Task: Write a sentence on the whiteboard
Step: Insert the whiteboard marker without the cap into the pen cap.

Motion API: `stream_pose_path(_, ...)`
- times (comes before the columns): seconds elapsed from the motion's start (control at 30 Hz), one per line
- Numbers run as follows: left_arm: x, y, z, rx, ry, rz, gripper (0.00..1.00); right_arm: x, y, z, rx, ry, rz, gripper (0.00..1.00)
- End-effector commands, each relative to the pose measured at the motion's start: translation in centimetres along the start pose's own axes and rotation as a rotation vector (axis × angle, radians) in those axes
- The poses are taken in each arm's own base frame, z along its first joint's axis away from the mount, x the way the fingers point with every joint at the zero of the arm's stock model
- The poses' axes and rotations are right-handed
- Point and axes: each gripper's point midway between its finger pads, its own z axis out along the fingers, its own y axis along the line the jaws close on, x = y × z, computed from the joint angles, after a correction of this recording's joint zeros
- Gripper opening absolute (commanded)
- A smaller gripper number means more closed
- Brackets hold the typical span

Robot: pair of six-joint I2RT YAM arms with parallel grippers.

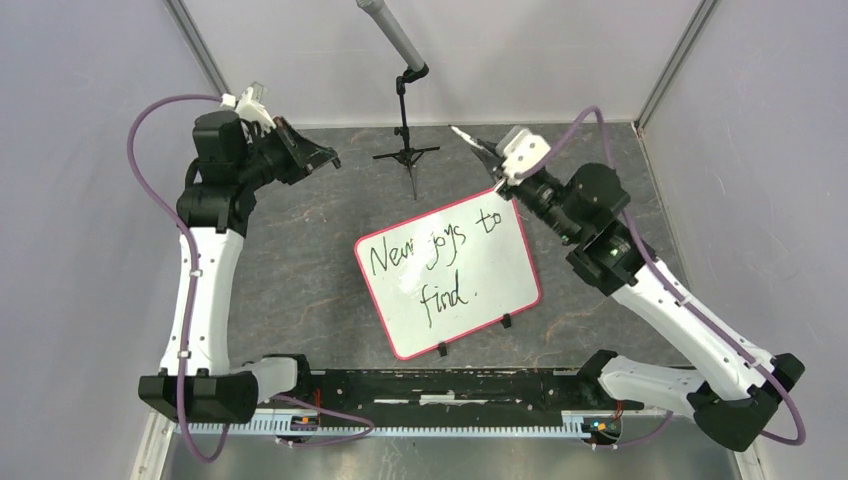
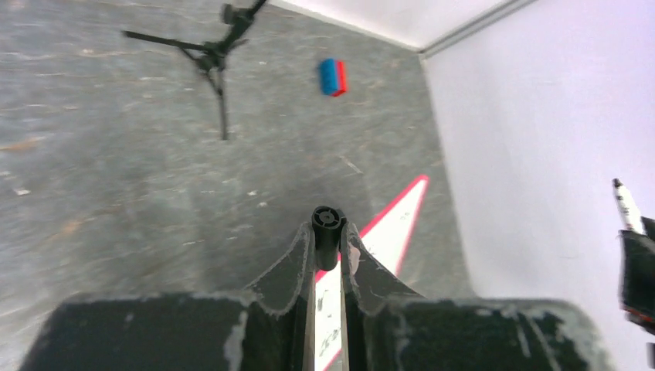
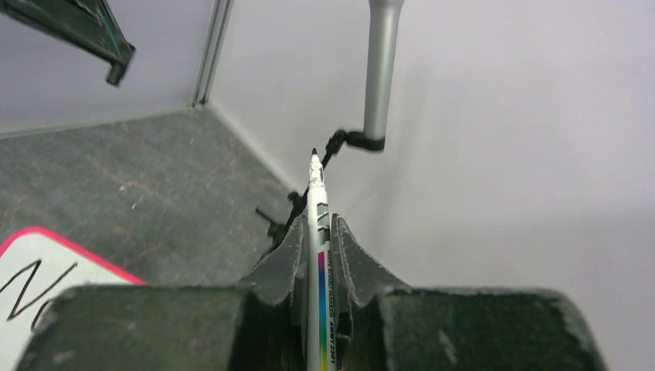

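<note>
The glossy whiteboard point(image 1: 500, 270), pink-rimmed with rounded corners, lies flat at the centre of the mottled grey table point(image 1: 300, 260). Its black handwritten sentence point(image 1: 440, 250) reads "New joys to find." At its 1 o'clock the right gripper point(image 3: 317, 232) pinches a rainbow-striped white marker point(image 3: 315, 185); at 10 o'clock the left gripper point(image 2: 328, 241) clamps a round black cap point(image 2: 327, 218)

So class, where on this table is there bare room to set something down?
Bare table lies between the left arm and the whiteboard. It is crowded at the far middle, by the tripod stand and right gripper.
</note>
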Motion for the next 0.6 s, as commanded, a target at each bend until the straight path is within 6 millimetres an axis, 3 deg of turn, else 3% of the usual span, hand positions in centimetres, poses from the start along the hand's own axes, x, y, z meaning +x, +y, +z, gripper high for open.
stream_pose_path(0.0, -1.3, -6.1, -1.4, 0.29, -0.041, -0.327, 0.02, -4.5, -0.7, -0.3, 0.178, -0.176, -0.182, 0.0)
stream_pose_path(0.23, -1.0, -9.2, -2.8, 0.574, -0.001, -0.62, 0.02, -5.0, 4.3, -1.4, 0.172, -0.255, -0.41, 0.0)
stream_pose_path(0.27, -1.5, -8.6, -3.2, 0.58, -0.028, -0.636, 0.02, -5.0, 5.5, -1.7, 0.146, -0.262, -0.449, 0.0)
stream_pose_path(0.43, -1.0, -9.1, -4.3, 0.66, -0.03, -0.654, 0.02, -5.1, 10.9, -3.8, 0.05, -0.311, -0.67, 0.0)
stream_pose_path(0.57, 0.0, -9.8, -4.9, 0.691, -0.017, -0.593, 0.02, -4.7, 13.7, -4.7, 0.019, -0.322, -0.82, 0.0)
